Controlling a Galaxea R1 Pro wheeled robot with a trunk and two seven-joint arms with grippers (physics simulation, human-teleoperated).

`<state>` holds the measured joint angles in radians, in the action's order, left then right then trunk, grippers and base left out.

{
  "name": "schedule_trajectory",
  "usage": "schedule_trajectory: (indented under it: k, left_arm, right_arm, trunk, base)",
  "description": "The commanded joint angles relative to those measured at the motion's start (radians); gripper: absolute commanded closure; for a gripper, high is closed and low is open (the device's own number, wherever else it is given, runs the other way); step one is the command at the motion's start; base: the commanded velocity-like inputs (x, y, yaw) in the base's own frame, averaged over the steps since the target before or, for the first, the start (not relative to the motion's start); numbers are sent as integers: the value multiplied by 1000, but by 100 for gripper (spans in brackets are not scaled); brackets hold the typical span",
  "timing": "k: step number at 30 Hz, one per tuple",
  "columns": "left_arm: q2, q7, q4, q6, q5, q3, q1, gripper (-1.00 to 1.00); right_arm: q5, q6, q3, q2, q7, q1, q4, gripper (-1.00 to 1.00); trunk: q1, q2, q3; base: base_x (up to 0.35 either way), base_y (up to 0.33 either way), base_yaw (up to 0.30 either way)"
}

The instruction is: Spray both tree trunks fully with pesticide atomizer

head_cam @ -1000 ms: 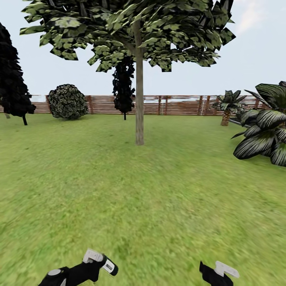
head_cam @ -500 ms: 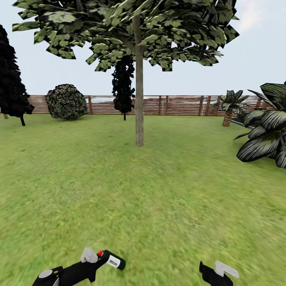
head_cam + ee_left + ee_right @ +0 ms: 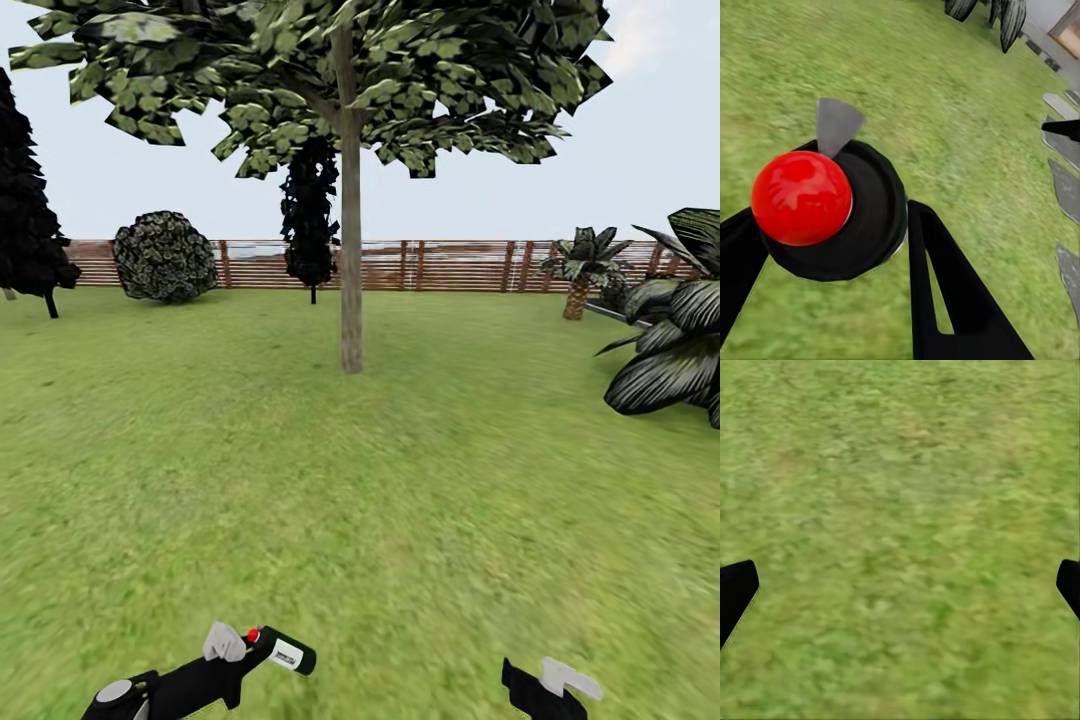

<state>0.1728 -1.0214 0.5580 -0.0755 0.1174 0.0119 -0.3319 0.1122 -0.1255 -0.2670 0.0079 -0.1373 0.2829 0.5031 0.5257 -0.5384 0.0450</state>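
Note:
In the head view my left gripper [image 3: 240, 648] is low at the left, shut on the pesticide atomizer [image 3: 285, 653], a dark bottle with a white label and a red cap. The left wrist view shows the red cap [image 3: 801, 196] on the black bottle top, with my left gripper [image 3: 832, 225] closed around the bottle. My right gripper [image 3: 550, 685] is low at the right, and in the right wrist view the right gripper [image 3: 900, 585] is open over bare grass. A tree stands well ahead on the lawn, its grey-brown trunk [image 3: 350, 290] rising into a broad leafy canopy [image 3: 330, 80].
A brown slat fence [image 3: 450, 265] closes the far side of the lawn. A round bush [image 3: 165, 257] and dark cypress-like trees [image 3: 30, 220] [image 3: 310, 215] stand along it. Palm-like plants [image 3: 680, 340] crowd the right. Grey stepping stones [image 3: 1065, 142] lie on the grass.
The left wrist has turned, so the atomizer's red cap now shows. The view has crept forward, and the tree looks slightly nearer. The right gripper has held still.

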Motion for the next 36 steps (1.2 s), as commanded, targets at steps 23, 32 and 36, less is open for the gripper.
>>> schedule_trajectory:
  k: [23,32,36]
  left_arm:
    - [-7,31,-1,6,-4,0,-1,100]
    - [-7,31,-1,6,-5,0,-1,100]
    - [-7,32,-1,6,-5,0,-1,100]
  right_arm:
    - [11,-3,-1,1,2,1,-1,-100]
    - [11,-3,1,1,2,1,-1,-100]
    - [11,-3,2,1,2,1,-1,-100]
  trunk:
    - [1,-2,2]
    - [1,-2,2]
    - [1,-2,2]
  base:
    - [346,0,0]
    - [346,0,0]
    - [346,0,0]
